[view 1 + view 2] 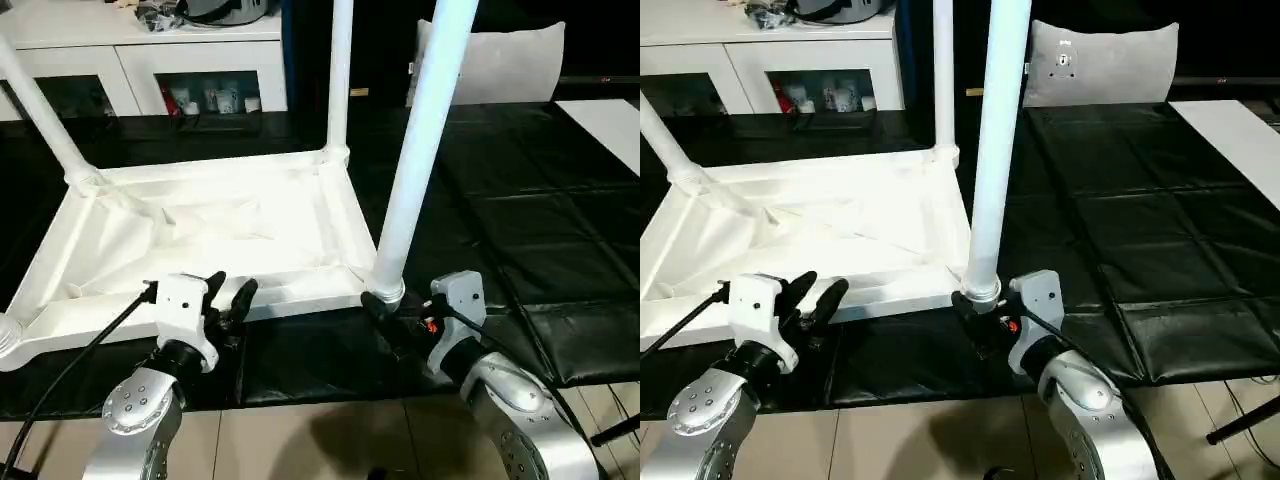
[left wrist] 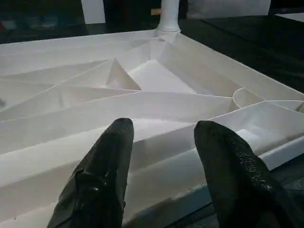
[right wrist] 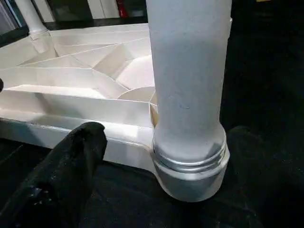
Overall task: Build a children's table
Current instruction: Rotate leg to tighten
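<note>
The children's table lies upside down on the black work surface, its ribbed white top (image 1: 200, 235) facing up. Three white legs stand in corner sockets: far left (image 1: 40, 115), far right (image 1: 340, 80) and near right (image 1: 420, 150). A round white end (image 1: 6, 338) shows at the near left corner. My left gripper (image 1: 232, 287) hovers open at the top's front rim (image 2: 156, 180), fingers (image 2: 109, 161) spread with nothing between them. My right gripper (image 1: 385, 308) stands wide open around the base of the near right leg (image 3: 187, 118), one finger (image 3: 71, 175) beside it.
A white glass-doored cabinet (image 1: 150, 70) stands at the back left. A white cushion-like object (image 1: 500, 60) sits at the back and a white board (image 1: 610, 120) at the far right. The black surface's front edge (image 1: 320, 395) runs just behind my wrists, with tiled floor below.
</note>
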`<state>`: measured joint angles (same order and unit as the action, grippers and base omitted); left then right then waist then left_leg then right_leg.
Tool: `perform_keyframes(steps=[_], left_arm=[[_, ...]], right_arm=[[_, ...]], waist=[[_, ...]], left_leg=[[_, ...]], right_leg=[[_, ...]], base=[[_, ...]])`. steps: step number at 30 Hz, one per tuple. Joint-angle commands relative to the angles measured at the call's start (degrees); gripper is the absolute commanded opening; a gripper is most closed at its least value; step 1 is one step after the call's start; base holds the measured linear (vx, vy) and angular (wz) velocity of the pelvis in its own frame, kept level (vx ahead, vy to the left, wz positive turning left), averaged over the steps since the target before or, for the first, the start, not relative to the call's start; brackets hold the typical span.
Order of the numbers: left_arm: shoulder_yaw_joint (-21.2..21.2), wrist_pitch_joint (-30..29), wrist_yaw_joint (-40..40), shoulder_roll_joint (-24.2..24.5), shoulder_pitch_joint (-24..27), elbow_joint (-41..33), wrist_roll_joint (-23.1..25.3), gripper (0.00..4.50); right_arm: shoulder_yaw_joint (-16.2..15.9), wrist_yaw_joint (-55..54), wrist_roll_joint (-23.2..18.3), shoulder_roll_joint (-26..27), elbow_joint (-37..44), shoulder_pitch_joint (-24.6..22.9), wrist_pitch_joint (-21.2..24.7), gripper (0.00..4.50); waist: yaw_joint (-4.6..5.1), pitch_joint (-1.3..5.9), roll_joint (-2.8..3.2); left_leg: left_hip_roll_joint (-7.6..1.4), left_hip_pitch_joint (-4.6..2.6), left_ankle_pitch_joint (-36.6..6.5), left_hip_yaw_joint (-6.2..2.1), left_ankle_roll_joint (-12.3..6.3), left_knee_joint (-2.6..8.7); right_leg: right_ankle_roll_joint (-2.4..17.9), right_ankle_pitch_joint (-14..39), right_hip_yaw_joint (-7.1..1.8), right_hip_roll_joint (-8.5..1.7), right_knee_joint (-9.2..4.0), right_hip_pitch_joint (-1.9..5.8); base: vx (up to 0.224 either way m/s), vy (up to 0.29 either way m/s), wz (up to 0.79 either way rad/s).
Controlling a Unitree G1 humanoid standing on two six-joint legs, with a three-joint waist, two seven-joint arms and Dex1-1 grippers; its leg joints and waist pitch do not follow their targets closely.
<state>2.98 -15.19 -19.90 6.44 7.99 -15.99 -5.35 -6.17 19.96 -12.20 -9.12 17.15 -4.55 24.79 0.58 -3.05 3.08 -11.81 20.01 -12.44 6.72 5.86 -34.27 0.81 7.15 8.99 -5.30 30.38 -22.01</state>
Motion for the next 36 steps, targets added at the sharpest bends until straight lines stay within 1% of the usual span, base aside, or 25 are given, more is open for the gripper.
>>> perform_keyframes(steps=[1,13,36], left_arm=[[-0.27,0.03,-0.01,0.54,-0.50,0.57,-0.40,2.70],[-0.27,0.03,-0.01,0.54,-0.50,0.57,-0.40,2.70],[-0.27,0.03,-0.01,0.54,-0.50,0.57,-0.40,2.70]], right_arm=[[0.05,0.05,-0.49,0.00,-0.63,0.32,0.58,4.50],[0.05,0.05,-0.49,0.00,-0.63,0.32,0.58,4.50],[0.05,0.05,-0.49,0.00,-0.63,0.32,0.58,4.50]], waist=[[-0.19,2.83,-0.18],[-0.83,2.88,-0.14],[-0.88,2.96,-0.20]], left_leg=[[-0.64,0.92,-18.89,0.48,-3.10,4.89],[-0.74,0.81,-18.45,0.58,-3.03,4.95],[-0.72,0.83,-18.09,0.59,-3.11,4.92]], right_leg=[[1.69,29.73,-2.57,-2.76,-4.20,2.56],[2.03,28.65,-2.72,-2.71,-4.04,2.57],[2.02,28.42,-2.74,-2.69,-3.99,2.61]], base=[[0.000,0.000,0.00],[0.000,0.000,0.00],[0.000,0.000,0.00]])
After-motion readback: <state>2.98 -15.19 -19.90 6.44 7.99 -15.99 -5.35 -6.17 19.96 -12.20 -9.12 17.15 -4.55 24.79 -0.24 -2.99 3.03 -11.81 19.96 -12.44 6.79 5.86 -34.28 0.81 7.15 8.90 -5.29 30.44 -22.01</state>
